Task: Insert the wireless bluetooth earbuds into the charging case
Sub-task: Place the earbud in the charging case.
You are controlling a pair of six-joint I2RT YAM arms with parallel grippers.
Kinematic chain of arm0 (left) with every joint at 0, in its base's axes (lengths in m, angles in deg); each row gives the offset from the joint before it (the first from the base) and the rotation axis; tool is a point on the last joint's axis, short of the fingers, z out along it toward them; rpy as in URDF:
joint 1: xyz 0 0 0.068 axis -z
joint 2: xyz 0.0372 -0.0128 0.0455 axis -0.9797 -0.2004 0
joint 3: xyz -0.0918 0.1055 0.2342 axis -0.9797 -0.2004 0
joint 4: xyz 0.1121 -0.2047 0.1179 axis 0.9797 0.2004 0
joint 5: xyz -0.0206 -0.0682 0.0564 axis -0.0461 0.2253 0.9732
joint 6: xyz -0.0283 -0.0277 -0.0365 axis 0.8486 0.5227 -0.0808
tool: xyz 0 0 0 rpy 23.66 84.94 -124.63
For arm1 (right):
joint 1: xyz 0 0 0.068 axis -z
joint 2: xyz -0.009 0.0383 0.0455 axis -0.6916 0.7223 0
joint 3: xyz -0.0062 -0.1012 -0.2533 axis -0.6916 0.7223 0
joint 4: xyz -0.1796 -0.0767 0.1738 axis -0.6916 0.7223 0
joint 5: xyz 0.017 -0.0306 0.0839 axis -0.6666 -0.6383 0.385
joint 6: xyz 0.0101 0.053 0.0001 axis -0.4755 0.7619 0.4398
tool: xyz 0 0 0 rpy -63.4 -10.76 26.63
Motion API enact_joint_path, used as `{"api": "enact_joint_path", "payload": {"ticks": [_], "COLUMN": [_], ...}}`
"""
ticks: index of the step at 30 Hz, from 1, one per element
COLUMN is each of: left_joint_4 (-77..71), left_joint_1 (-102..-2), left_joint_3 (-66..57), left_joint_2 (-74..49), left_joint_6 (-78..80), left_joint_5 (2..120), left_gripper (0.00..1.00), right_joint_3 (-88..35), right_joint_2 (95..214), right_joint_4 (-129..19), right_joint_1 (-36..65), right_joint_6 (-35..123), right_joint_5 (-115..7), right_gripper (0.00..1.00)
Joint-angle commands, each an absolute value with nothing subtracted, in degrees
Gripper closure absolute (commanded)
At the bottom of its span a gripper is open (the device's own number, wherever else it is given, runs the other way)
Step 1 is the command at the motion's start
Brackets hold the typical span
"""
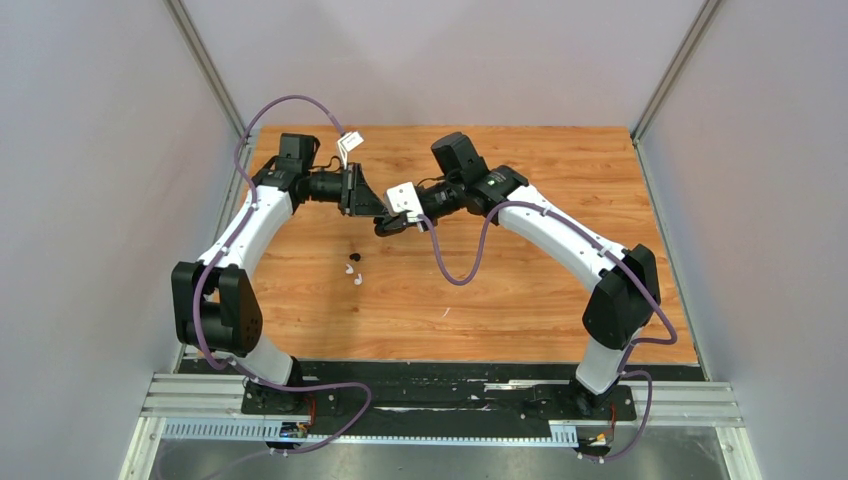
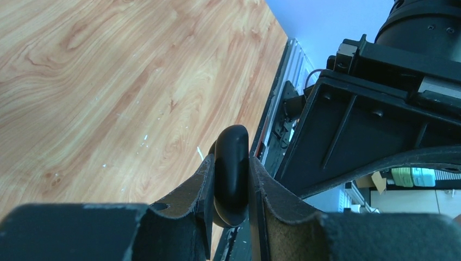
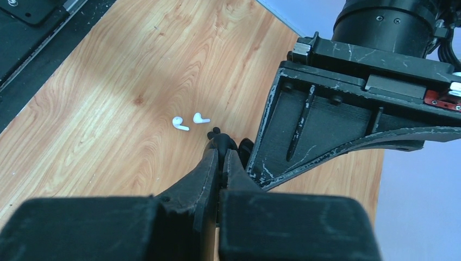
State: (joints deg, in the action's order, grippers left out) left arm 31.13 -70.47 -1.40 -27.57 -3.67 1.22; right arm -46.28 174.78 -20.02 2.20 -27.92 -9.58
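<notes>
While the left end effector (image 2: 232, 162) is clamped w/ both fingers (image 2: 201, 185) on a black, rounded, glossy item, by its looks the charging case (image 2: 231, 179), the case stands on edge between the pads and its upper end pokes out past the tips. Just beside the case, on its right, sits the right end effector (image 3: 222, 155). Its jaws are nearly together, though whether they pinch a tiny black piece at the very tips, such as a black earbud, can't be made out, let alone its orientation. The two end effectors are close enough that each wrist cam is partly filled by the other's black housing, approx. tip to tip above the table (image 3: 108, 109). Whether the right end effector touches the case can't be told. Below the case and towards the arm bases, two white earbuds (image 3: 179, 123) (image 3: 200, 117) lie loose on the wood, side by side, near each other but apart, stems visible. In the top view a black earbud (image 1: 356, 258) rests on the table between the case and the white pair, just beside the nearer white one.
</notes>
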Motion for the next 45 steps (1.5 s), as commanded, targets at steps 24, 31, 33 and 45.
{"api": "enact_joint_path", "payload": {"ticks": [24,31,33,45], "left_joint_4": [29.9,29.8,29.9,30.3], "left_joint_1": [-70.0,-69.9,-69.9,-69.9], "left_joint_3": [-3.0,-3.3,-3.4,-3.0], "left_joint_2": [-23.3,-23.0,-22.9,-23.3], "left_joint_6": [-3.2,-3.2,-3.3,-4.1], "left_joint_5": [0.4,0.5,0.7,1.4], "left_gripper": [1.00,1.00,1.00,1.00], "right_joint_3": [-50.3,-51.3,-51.6,-51.7], "right_joint_2": [177.8,178.1,177.9,173.4], "right_joint_4": [-16.0,-16.1,-16.3,-17.5], "right_joint_1": [-0.8,-1.8,-1.9,-1.8], "right_joint_6": [-32.5,-32.6,-32.5,-29.7], "right_joint_5": [-16.5,-18.4,-19.0,-20.9], "right_gripper": [1.00,0.93,0.88,0.73]}}
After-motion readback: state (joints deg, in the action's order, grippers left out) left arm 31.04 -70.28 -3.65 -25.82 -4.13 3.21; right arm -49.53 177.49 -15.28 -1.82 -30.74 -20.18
